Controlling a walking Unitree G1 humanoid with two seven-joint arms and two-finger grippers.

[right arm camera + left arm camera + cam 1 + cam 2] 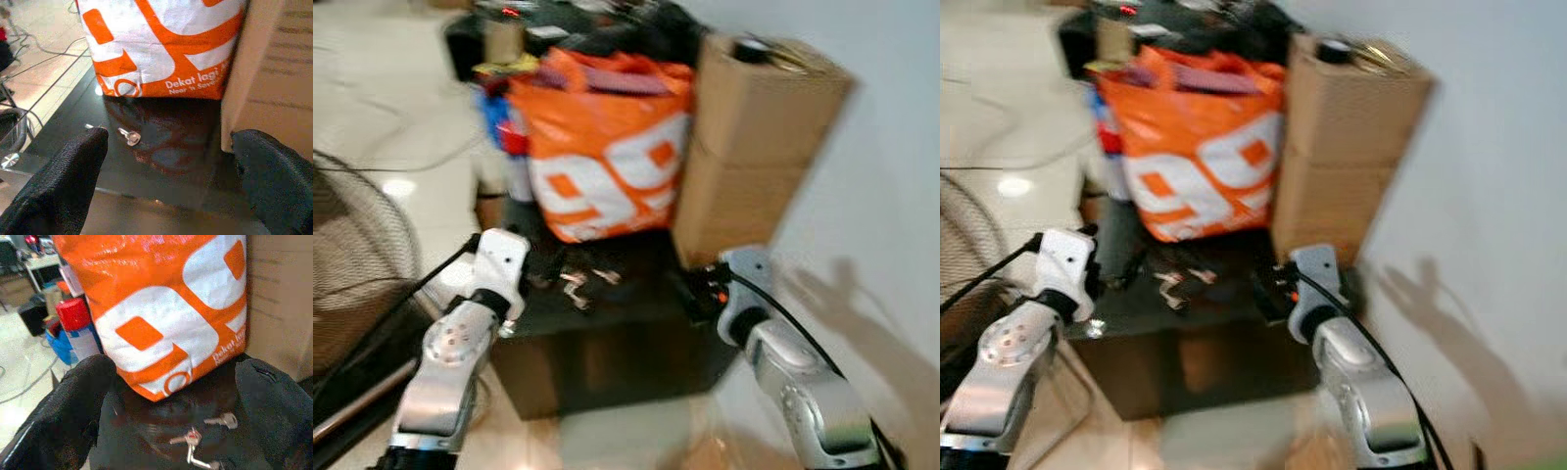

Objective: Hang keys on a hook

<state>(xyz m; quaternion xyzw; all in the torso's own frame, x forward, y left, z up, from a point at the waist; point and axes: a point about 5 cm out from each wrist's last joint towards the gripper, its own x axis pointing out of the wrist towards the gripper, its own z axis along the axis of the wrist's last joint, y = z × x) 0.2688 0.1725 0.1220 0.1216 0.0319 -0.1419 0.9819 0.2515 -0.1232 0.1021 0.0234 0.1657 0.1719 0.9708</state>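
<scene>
**Keys on the dark counter, both grippers hovering open**

Keys (579,286), a small silver bunch with a red tag, lie loose on the glossy black counter (636,318) in the middle of the head views, just in front of the big orange and white plastic shopping bag (607,147). Right of the bag, touching it, stands a stack of two brown cardboard boxes (749,147) against the pale wall (891,147). At the left edge of the frame sits a round black wire fan guard (357,255), and left of the bag, a spray can with a red cap (73,316).

The left gripper (181,401) hangs low over the counter's left part, its jaws spread wide, with the keys lying between and just ahead of its black fingers (63,416). The right gripper (168,171) hovers at the counter's right front, beside the boxes, jaws likewise apart and holding nothing; one silver key shows just past its finger. The head views are blurred.
</scene>
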